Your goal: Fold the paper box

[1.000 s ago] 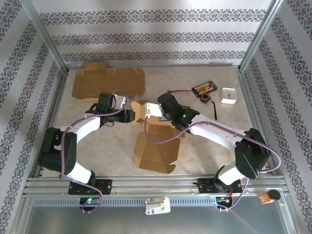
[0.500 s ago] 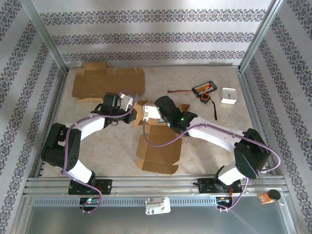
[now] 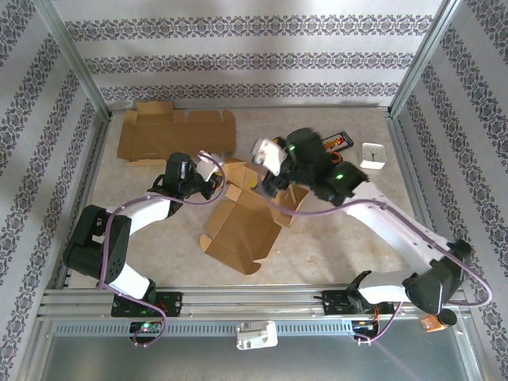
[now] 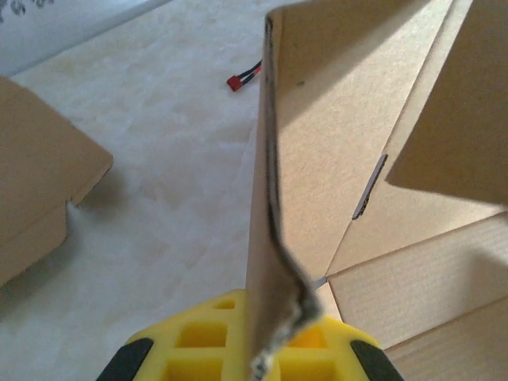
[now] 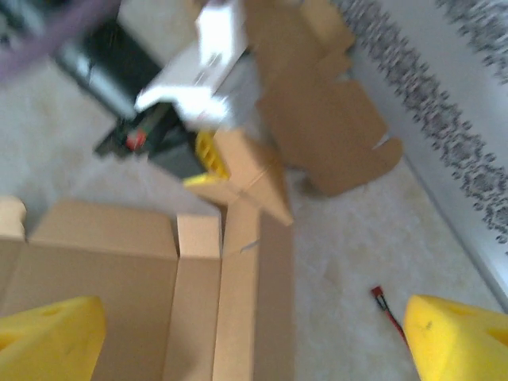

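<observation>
The brown paper box [image 3: 238, 226] lies part-folded in the middle of the table, one side wall raised. My left gripper [image 3: 214, 184] is shut on the upright flap at the box's far left corner. In the left wrist view the flap's edge [image 4: 270, 198] runs down between the yellow fingers [image 4: 198, 345], pinched at my left gripper [image 4: 270, 353]. My right gripper [image 3: 274, 184] hovers open above the box's far edge. Its yellow fingertips [image 5: 51, 333] stand wide apart with the box wall [image 5: 246, 302] below them and nothing held.
A second flat cardboard blank [image 3: 175, 133] lies at the back left. A black device with an orange label [image 3: 333, 143], its cable with a red plug [image 5: 382, 298] and a small white clock [image 3: 372, 155] sit at the back right. Metal frame posts edge the table.
My left gripper has shut on the box flap. My right gripper has opened, let go of the box and lifted up. The box has swung toward the front left.
</observation>
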Controlling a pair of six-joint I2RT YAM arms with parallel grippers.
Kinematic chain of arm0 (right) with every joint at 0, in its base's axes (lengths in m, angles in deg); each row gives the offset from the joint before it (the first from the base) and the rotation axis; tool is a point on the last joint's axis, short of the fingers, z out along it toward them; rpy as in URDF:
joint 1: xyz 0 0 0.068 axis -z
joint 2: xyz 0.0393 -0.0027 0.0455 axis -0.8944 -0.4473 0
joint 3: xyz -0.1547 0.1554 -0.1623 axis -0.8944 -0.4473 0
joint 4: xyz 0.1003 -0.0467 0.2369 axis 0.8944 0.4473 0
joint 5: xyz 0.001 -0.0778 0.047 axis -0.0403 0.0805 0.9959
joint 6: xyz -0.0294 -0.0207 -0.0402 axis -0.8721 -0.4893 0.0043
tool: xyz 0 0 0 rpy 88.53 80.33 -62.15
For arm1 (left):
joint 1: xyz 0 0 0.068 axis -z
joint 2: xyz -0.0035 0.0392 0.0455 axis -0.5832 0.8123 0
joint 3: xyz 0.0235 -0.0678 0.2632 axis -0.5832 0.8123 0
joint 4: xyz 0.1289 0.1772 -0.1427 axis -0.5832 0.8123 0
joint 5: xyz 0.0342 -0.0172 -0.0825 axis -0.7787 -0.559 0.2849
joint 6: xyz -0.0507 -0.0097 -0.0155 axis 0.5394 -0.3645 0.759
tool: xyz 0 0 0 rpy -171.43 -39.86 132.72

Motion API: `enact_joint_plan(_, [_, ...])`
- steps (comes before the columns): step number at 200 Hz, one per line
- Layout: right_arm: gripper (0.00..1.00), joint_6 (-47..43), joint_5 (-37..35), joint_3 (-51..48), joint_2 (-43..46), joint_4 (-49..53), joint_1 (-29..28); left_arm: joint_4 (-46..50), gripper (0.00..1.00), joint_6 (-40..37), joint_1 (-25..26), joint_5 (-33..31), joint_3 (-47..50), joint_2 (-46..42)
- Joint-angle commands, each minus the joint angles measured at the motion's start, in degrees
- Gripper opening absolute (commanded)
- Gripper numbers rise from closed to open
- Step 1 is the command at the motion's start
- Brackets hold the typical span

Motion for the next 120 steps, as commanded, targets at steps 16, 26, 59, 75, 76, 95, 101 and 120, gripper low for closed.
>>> enact_joint_plan(16, [0.97,23.7,22.2,8.2,-4.7,8.8,13.8,-6.9,0.0,-5.1,0.9,3.4,1.0,0.4])
enact_joint_plan(26, [0.95,27.9,25.1,9.3,-7.2,8.9,16.7,-6.6,0.0,-5.3,0.8,4.0,0.7,0.6])
enact_joint_plan(59, [0.87,33.1,33.3,8.9,-13.8,8.6,21.1,-5.0,0.0,-5.3,1.1,4.9,-1.1,1.8])
enact_joint_plan(75, [0.86,33.0,34.5,6.7,-15.7,7.7,21.2,-4.6,0.0,-5.0,1.2,5.2,-1.5,2.1])
enact_joint_plan(76, [0.86,33.0,34.6,6.5,-15.8,7.6,21.1,-4.5,0.0,-4.9,1.2,5.2,-1.5,2.1])
enact_joint_plan(95, [0.85,33.4,35.2,3.0,-17.1,5.2,21.2,-3.4,0.0,-4.3,1.3,5.4,-2.5,2.7])
enact_joint_plan(101, [0.85,33.4,35.5,2.1,-17.5,4.7,21.2,-3.5,0.0,-4.1,1.2,5.4,-2.4,2.8])
enact_joint_plan(120, [0.83,33.0,35.9,0.3,-19.4,4.3,21.2,-3.6,0.0,-3.5,1.3,5.4,-2.6,3.0])
